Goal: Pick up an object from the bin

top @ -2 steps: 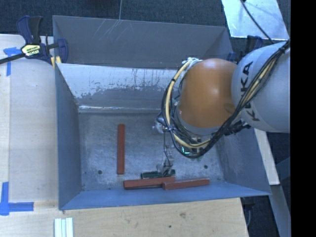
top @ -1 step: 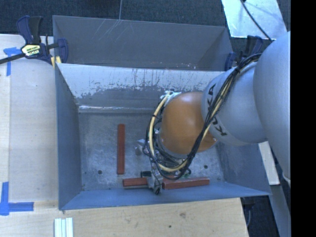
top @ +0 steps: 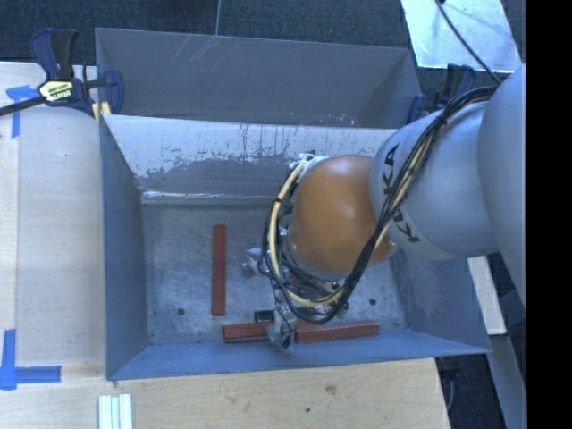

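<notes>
A large grey metal bin (top: pixel 121 266) with sloping walls fills the middle of the frame, its flat, scuffed floor lying in the lower centre. The thick silver-grey robot arm (top: pixel 456 177) comes in from the right edge and bends down over the bin's right half. Its wrist carries a rounded orange-brown cover (top: pixel 335 213) at the centre of the frame. A bundle of yellow and black cables (top: pixel 280 231) loops round the cover's left side and hangs beneath it.

On the floor, a long reddish-brown flat stick (top: pixel 340 332) lies level along the foot of the lower wall, from lower centre-left towards lower right. Its middle is hidden behind the gripper, so it cannot be told for sure whether it is one piece or two laid end to end. A shorter orange-brown flat stick (top: pixel 218 271) lies up and down the frame in the left half of the floor, well apart from the walls. Its lower end comes near the long stick's left end. A small pale grey lump (top: pixel 253 263) sits between that shorter stick and the cables.

The gripper (top: pixel 284 333) points downward at the lower centre of the frame, right over the middle of the long reddish-brown stick and close to the lower wall. Whether it is released, clenched or grasping the stick cannot be told.
</notes>
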You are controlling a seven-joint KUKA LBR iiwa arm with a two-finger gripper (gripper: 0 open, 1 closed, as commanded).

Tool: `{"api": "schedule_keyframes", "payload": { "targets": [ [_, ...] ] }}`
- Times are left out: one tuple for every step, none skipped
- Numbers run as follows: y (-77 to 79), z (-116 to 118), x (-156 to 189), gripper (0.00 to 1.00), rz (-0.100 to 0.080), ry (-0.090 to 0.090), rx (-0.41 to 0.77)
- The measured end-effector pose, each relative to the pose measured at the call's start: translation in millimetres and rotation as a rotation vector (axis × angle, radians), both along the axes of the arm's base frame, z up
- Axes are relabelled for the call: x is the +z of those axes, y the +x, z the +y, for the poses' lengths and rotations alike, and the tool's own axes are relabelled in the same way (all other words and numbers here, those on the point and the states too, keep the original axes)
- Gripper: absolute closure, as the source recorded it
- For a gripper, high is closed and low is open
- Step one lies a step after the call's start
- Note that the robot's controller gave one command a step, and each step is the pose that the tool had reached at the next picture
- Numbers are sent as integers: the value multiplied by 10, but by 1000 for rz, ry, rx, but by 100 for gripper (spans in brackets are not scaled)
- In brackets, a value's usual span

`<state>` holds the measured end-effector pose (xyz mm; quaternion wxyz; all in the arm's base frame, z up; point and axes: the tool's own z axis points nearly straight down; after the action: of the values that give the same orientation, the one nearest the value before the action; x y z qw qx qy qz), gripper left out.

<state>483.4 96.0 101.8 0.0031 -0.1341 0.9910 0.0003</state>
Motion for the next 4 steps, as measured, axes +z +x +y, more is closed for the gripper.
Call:
{"api": "schedule_keyframes", "payload": {
  "targets": [
    [35, -68, 136, 0, 0, -1, 6],
    [35, 21, -313, 0, -7, 1, 4],
    [48, 20, -307, 0, 0, 0, 3],
    [45, 16, -286, 100, 4, -1, 1]
  ]
}}
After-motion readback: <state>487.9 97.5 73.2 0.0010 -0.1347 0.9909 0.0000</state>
